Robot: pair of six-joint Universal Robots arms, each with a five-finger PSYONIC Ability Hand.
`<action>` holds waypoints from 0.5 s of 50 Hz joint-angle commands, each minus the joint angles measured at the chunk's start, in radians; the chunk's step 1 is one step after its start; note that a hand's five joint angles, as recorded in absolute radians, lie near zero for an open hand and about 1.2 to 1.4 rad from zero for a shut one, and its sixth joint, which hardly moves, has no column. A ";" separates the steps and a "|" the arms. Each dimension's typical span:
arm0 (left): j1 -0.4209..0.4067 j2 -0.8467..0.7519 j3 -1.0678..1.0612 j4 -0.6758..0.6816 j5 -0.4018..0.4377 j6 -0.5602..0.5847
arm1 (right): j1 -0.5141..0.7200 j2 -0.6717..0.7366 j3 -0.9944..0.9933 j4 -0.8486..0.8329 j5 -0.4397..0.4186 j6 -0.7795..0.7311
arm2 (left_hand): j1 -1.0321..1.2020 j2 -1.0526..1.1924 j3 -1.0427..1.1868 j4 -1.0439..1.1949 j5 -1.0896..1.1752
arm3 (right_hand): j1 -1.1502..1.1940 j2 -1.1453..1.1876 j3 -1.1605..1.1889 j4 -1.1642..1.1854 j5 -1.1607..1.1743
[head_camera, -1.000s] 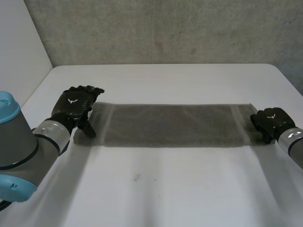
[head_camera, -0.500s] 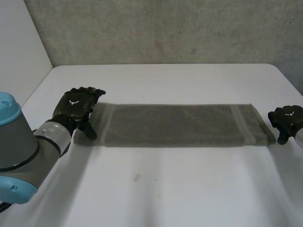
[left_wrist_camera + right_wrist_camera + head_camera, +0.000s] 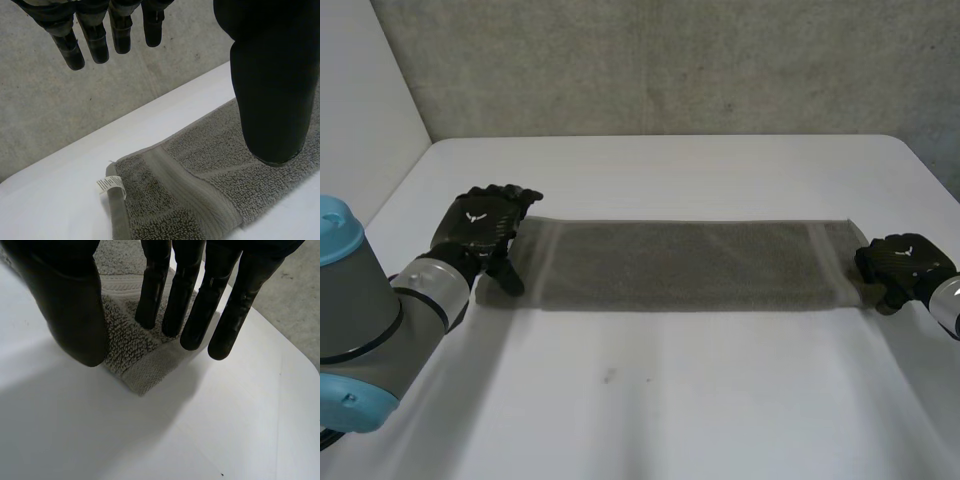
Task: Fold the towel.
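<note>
A long grey terry-cloth towel lies flat on the white table, stretched as a narrow strip from one side to the other, with a woven band near each short end. Behind the table stands a rough grey concrete wall.

The black left hand sits at the towel's left short end, its grey arm with a light-blue cap coming in from the near left. In the left wrist view its fingers hang straight and spread, clear above the cloth, and grip nothing. The thumb points down towards the towel just inside the woven band; its tip hovers well above the pile. A small white label sticks out at the towel corner below the fingertips.

The black right hand is at the towel's right short end, by the near corner. In the right wrist view its fingers reach out straight over that corner, and the thumb stands apart beside them above the corner's terry pile. The corner lies flat on the table under the hand, between the fingers and the thumb
</note>
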 commanded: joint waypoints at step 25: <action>-0.003 0.006 -0.001 0.000 -0.002 -0.002 | -0.161 0.005 -0.222 0.039 0.184 -0.120 | 0.018 0.016 0.017 0.016 0.001 | 0.590 0.590 0.588 0.592 0.590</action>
